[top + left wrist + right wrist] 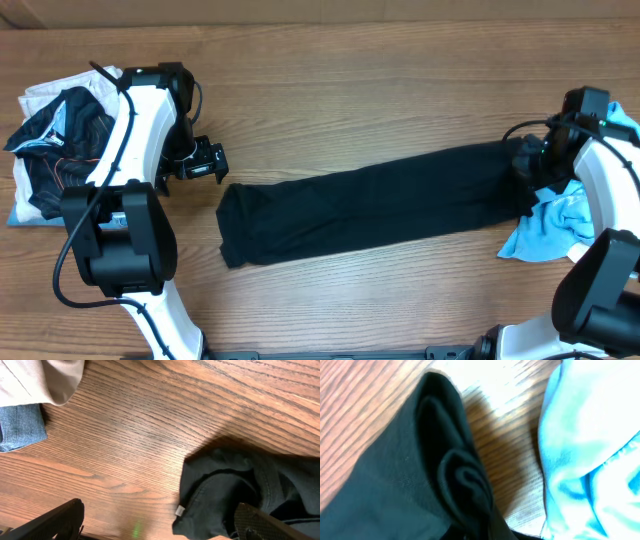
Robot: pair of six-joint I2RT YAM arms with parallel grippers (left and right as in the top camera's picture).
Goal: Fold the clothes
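Observation:
The clothes lie as a long black strip across the middle of the table. My left gripper hovers open just off the strip's left end. In the left wrist view that end shows a small white tag, and one finger is over the fabric while the other is over bare wood. My right gripper is shut on the strip's right end. In the right wrist view the black fabric bunches into folds that run down to the jaws, which are mostly hidden.
A light blue tee lies crumpled under the right arm, beside the pinched end. A pile at the far left holds a printed black jersey and a cream-white garment. Blue denim lies near it.

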